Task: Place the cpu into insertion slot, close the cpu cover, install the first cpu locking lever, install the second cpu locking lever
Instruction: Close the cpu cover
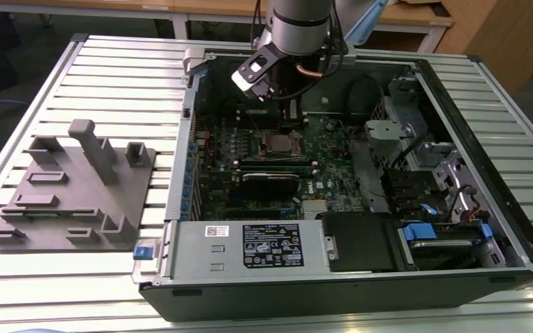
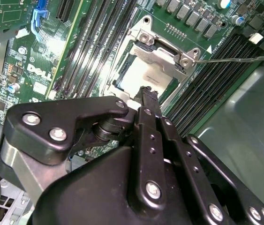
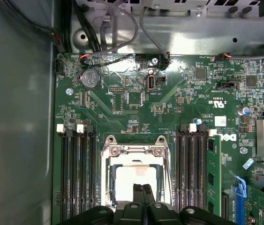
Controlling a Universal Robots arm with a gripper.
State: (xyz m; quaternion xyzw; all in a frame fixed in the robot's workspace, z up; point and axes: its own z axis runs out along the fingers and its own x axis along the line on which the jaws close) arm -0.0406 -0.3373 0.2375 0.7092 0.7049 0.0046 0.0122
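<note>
The insertion slot sits in the middle of the green board inside the open computer case. The cpu lies in it, its dull silver top showing through the window of the cpu cover. The cover lies flat over the chip. A thin locking lever sticks out sideways from a socket corner, over the memory slots. My gripper hangs right over the socket. Its fingers are shut together with nothing between them, and their tip stands at the near edge of the chip.
Long black memory slots flank the socket on both sides. The grey labelled power-supply box fills the case's near corner. A grey fixture block stands on the slatted table at the exterior view's left. Cables and case walls are clear of the socket.
</note>
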